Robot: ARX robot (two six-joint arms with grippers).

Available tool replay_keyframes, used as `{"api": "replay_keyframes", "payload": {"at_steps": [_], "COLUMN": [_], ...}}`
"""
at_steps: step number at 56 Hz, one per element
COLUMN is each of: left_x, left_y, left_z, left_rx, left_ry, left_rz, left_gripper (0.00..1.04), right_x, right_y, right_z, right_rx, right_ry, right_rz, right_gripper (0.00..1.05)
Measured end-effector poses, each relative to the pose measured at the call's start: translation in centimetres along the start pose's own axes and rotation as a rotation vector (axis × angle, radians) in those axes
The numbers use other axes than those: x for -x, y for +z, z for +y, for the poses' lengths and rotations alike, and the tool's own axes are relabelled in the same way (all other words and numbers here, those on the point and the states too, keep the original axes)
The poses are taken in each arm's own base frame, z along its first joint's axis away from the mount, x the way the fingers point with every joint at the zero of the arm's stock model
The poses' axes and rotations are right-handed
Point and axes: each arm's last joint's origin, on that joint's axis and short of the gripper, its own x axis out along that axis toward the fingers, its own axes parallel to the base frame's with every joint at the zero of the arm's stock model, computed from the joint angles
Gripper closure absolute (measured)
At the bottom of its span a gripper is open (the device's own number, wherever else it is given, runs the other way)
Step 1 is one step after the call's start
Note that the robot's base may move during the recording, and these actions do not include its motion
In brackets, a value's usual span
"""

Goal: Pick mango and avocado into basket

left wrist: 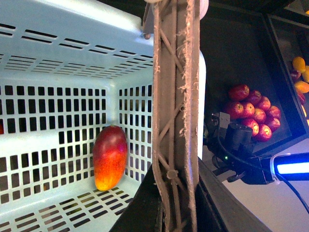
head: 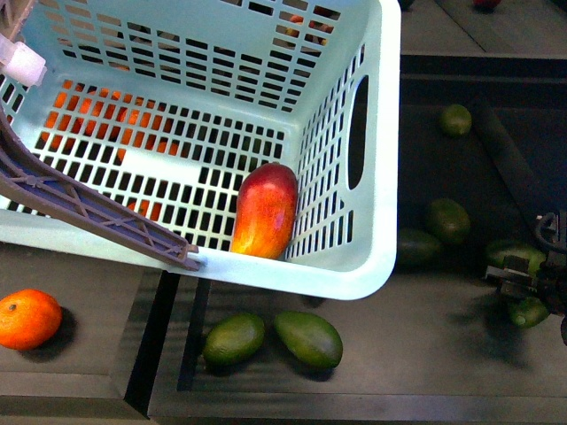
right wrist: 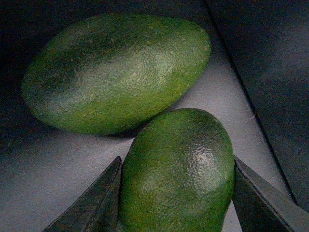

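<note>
The teal basket point(head: 372, 274) fills the upper left of the front view, tilted. The red-orange mango point(head: 264, 211) lies inside it against the side wall and shows in the left wrist view too point(left wrist: 110, 157). My left gripper point(left wrist: 169, 212) is shut on the brown-grey basket handle point(left wrist: 176, 121), which crosses the basket's near rim point(head: 89, 208). At the far right, my right gripper point(head: 523, 297) is shut on a green avocado point(head: 529, 312). In the right wrist view the avocado point(right wrist: 178, 174) sits between the two fingers of my right gripper point(right wrist: 176, 193), down on the dark tray floor.
A second avocado point(right wrist: 116, 72) lies just beyond the held one. More avocados point(head: 234, 339) point(head: 308, 338) point(head: 448, 220) rest on the dark tray in front of and beside the basket. A tangerine point(head: 28, 318) sits at the near left. Red fruits point(left wrist: 253, 111) are heaped in a bin.
</note>
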Motion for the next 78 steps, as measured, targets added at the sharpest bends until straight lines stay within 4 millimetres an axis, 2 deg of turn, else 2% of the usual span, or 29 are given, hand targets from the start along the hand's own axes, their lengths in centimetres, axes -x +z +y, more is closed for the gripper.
{"api": "replay_keyframes", "payload": {"at_steps": [38,58,78], "left_x": [0.0,0.0,0.0], "left_y": [0.0,0.0,0.0], "left_z": [0.0,0.0,0.0], "left_rx": [0.000,0.000,0.000], "left_ry": [0.000,0.000,0.000], "left_rz": [0.000,0.000,0.000], "left_gripper": [0.94,0.94,0.94], "right_x": [-0.4,-0.9,-0.5], "right_y": [0.5,2.8,4.3], "right_z": [0.3,1.3,1.0], "right_rx": [-0.001,-0.003,-0.017], "right_ry": [0.007,0.036,0.059], "right_rz": [-0.010,-0.046,-0.074], "right_gripper": [0.49,0.49,0.49]}}
